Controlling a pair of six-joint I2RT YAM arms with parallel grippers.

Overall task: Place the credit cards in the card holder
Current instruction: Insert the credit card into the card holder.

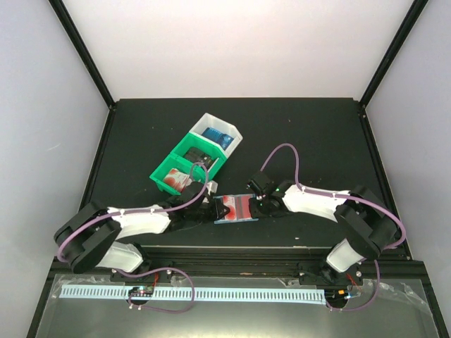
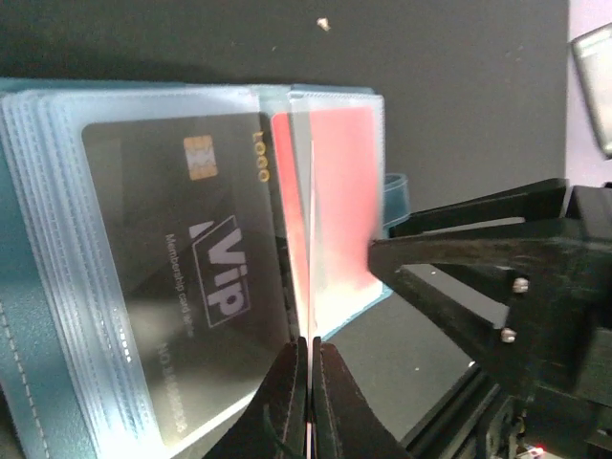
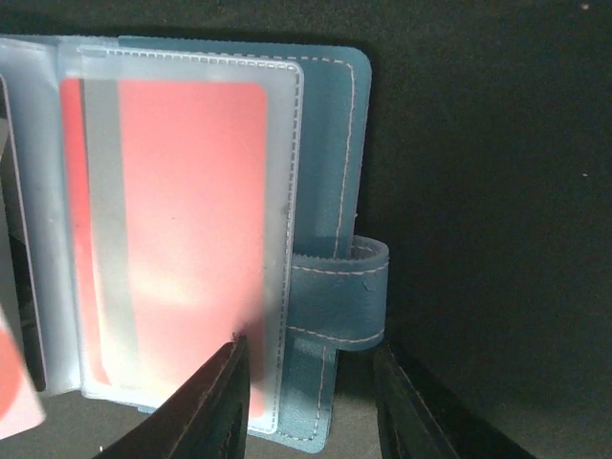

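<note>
The teal card holder [image 1: 236, 209] lies open on the black table between my two grippers. In the left wrist view a black VIP card [image 2: 191, 277] and a red card [image 2: 337, 191] sit in its clear pockets. My left gripper [image 2: 312, 356] is shut on a thin red-and-white card [image 2: 312, 239], seen edge-on and reaching over the holder's middle. My right gripper [image 3: 311, 402] is open and straddles the holder's right edge: one finger is over the pocket with the red card [image 3: 172, 229], the other is past the snap tab [image 3: 339, 296].
A green bin [image 1: 184, 169] with red-and-white and black cards and a white bin [image 1: 220, 134] with blue cards stand behind the holder, left of centre. The table's front rail lies just below both grippers.
</note>
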